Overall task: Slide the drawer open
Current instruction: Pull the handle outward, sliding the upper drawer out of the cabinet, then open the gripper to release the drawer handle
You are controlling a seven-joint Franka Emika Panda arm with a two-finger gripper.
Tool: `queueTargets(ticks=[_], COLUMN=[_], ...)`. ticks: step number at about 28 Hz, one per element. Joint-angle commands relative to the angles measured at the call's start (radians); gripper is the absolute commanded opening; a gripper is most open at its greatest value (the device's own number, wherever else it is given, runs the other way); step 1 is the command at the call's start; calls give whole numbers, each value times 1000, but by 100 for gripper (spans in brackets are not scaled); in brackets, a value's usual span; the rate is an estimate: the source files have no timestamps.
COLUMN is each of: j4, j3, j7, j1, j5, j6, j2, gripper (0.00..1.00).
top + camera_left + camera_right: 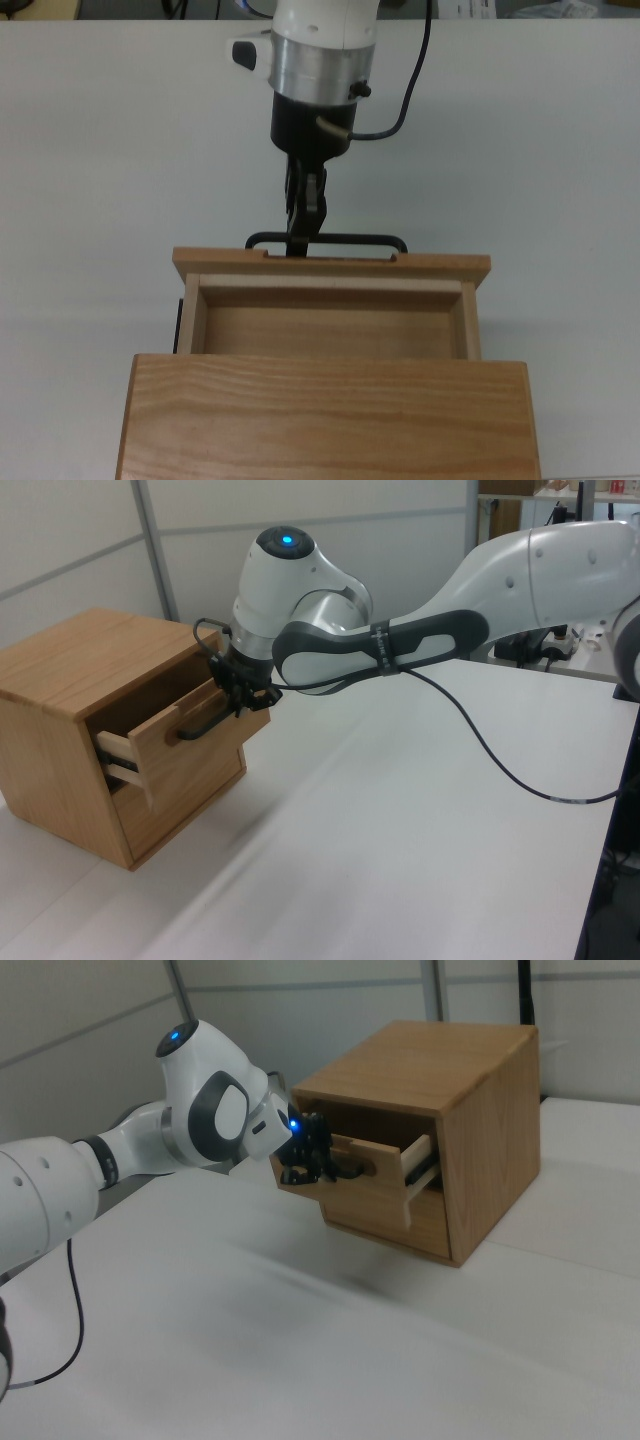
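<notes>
Drawer (pixel 330 300) sits in the lower centre of the top view, partly pulled out of the wooden cabinet (pixel 330 415). Its inside shows as a bare pine tray between the front panel and the cabinet top. In the left view the drawer (pixel 190 745) sticks out at centre left, toward the left view's right, with one side rail visible. In the right view the drawer (pixel 365 1180) is at upper centre, jutting to the right view's left from the cabinet (pixel 450 1130).

Pincer (pixel 303 235) comes down from the top centre of the top view, fingers narrowed around the left part of the black bar handle (pixel 370 240), gripping it just in front of the front panel. In the left view the pincer (pixel 243 688) is at the handle (pixel 200 728), at that handle's upper right end. In the right view the pincer (pixel 312 1160) is against the front panel, handle mostly hidden behind it.

White arm (pixel 420 620) reaches in from the upper right of the left view, black cable (pixel 500 770) drooping over the white bench (pixel 400 860). Cabinet stands on the bench at the left view's left edge.
</notes>
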Motion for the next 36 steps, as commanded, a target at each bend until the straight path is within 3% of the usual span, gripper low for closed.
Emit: queueTargets(ticks=[1, 10, 21, 29, 36], j4=[-159, -291, -418, -443, -449], j3=[-3, -3, -4, -6, -10], j7=[-48, -105, -130, -173, -177], j1=[10, 7, 9, 9, 9], j5=[44, 105, 119, 164, 168], j6=[-3, -26, -40, -100, -124], j2=[-137, -249, -364, -408, -422], gripper=[0, 0, 0, 0, 0])
